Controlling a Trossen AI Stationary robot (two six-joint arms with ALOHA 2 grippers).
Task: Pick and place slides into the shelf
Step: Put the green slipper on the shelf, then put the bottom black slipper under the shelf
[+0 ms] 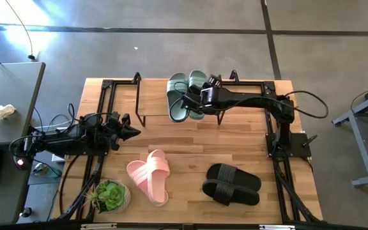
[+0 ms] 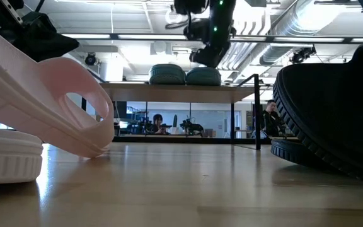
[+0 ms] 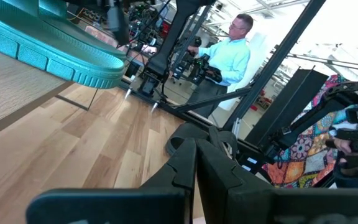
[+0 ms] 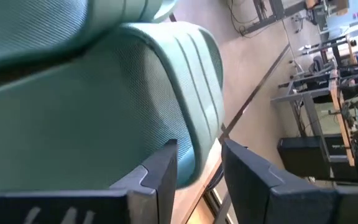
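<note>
The sage green slides (image 1: 183, 96) lie side by side, soles down, on the shelf's plank top (image 1: 155, 99) at the table's far edge. In the low view they (image 2: 184, 74) sit on the plank (image 2: 169, 92). My right gripper (image 1: 191, 101) hovers open at the right green slide (image 4: 104, 93), its fingers (image 4: 160, 171) either side of that slide's outer edge. The pink slides (image 1: 149, 179) lie near the front, one leaning on the other. The black slides (image 1: 232, 184) are stacked askew at the front right. My left gripper (image 1: 135, 132) waits shut at the table's left. My right gripper (image 4: 199, 149) stands open from above at the side edge (image 4: 197, 134) of the right green slide, which rests on the shelf. Whether its fingers touch that edge cannot be told.
A small potted plant (image 1: 110, 195) stands at the front left corner. Black wire frames (image 1: 136, 96) rise at the shelf's ends. Bare tabletop (image 1: 190, 144) lies between the shelf and the front slides. People (image 3: 229, 53) are in the room beyond the table.
</note>
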